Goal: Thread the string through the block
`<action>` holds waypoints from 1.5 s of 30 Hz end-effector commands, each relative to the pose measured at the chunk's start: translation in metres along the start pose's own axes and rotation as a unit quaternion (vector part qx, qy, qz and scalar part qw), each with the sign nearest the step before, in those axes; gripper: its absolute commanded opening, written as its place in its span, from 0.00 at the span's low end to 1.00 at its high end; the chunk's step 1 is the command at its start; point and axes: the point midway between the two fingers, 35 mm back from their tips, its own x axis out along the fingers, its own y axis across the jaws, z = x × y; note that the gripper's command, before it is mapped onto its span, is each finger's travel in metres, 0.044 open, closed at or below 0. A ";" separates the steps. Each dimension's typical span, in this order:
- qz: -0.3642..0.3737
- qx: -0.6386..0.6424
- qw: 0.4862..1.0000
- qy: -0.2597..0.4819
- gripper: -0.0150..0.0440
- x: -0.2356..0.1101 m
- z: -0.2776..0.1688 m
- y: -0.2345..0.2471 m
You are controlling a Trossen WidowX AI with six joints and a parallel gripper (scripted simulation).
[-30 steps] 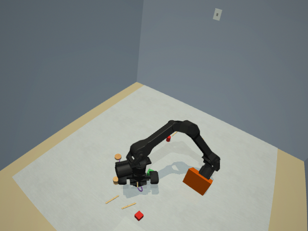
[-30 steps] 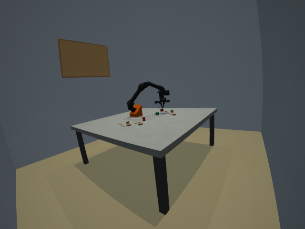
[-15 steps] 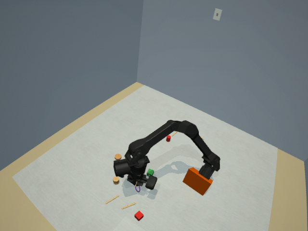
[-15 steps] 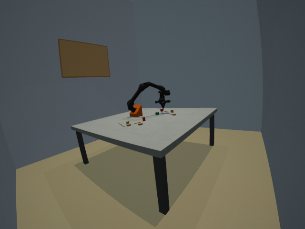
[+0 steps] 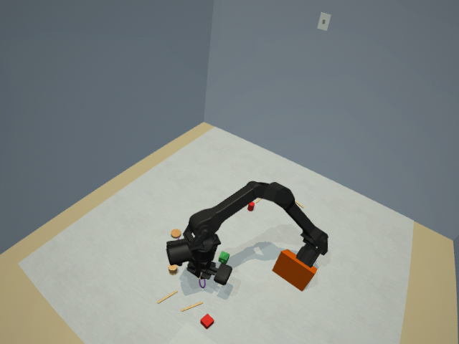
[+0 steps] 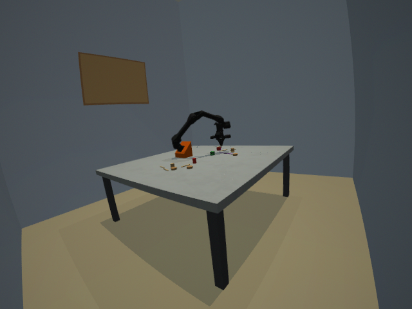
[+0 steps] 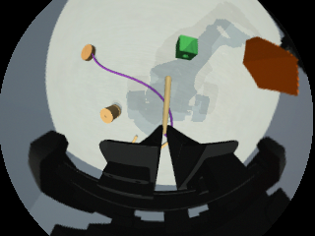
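My gripper (image 5: 201, 275) (image 6: 221, 143) (image 7: 164, 128) points down, a little above the table, and is shut on the thin wooden stick (image 7: 167, 101). The stick juts out from between the fingertips. A purple string (image 7: 128, 78) (image 5: 201, 283) runs from the stick in a curve to the round wooden button (image 7: 89, 51) (image 5: 176, 233) (image 6: 234, 154). The small wooden block (image 7: 110, 114) (image 5: 172, 269) (image 6: 232, 150) rests on the table beside the gripper, between it and the button. I cannot make out its hole.
A green cube (image 5: 223, 256) (image 7: 187, 46) (image 6: 212, 153) sits close by the gripper. Two loose sticks (image 5: 167, 297) (image 5: 191, 306) and a red cube (image 5: 206, 320) lie further out. A red cylinder (image 5: 250, 206) stands under the arm. The orange arm base (image 5: 294, 269) (image 7: 271, 66) is off to one side.
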 end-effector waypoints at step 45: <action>0.001 -0.011 1.000 0.006 0.25 0.000 -0.058 -0.002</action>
